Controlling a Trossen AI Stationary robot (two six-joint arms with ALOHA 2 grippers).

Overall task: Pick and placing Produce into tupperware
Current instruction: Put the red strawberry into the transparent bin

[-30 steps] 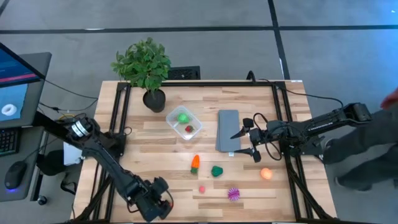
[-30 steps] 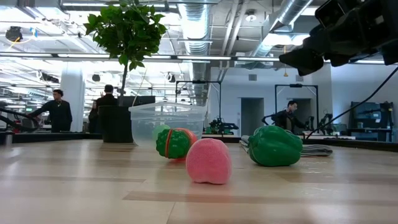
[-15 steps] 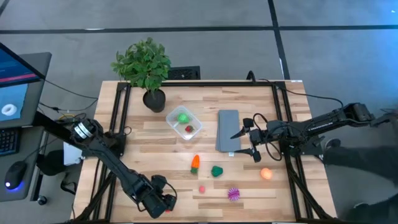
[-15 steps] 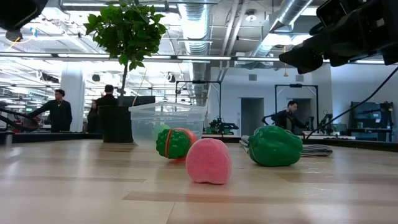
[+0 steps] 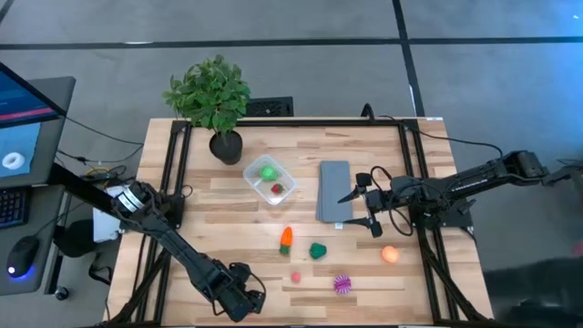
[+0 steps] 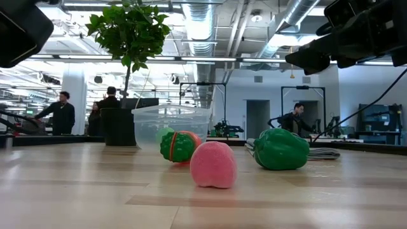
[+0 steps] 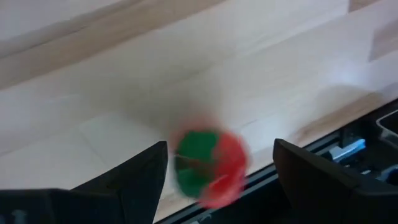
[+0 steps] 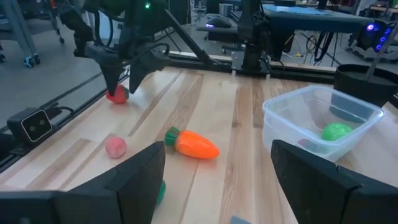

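Now, target: red-and-green piece [image 7: 208, 168], lying on the table's front edge, well away from the tupperware [image 5: 271, 179] and beyond the pink piece [image 5: 295, 276] as seen from it.
Key relation: the piece sits ahead of my left gripper [image 5: 244, 301], centred in the gap between my two fingers [image 7: 134, 177]; judged, a short straight advance would put it between them.
Long axis: cannot tell; the piece is blurred and reads as roughly round, green half to one side, red to the other.
Left jaws: spread wide, holding nothing, not touching the piece.
Nearer arm: left, by far. My right gripper [image 5: 361, 208] hangs beside the grey slab [image 5: 334, 190], on the slab's side away from the tupperware, jaws spread and empty.
Confirming view: the right wrist camera shows my left gripper [image 8: 118, 78] poised over the red piece [image 8: 117, 94] at the table's rim.
Tupperware contents: green ball [image 5: 268, 170] and a red piece [image 5: 277, 189] already inside.
Left out on the table: carrot [image 5: 286, 239], dark green piece [image 5: 317, 250], pink piece, spiky purple ball [image 5: 342, 283], orange ball [image 5: 390, 254].
Risk, judged: the piece lies at the very edge; a nudge outward could roll it off.
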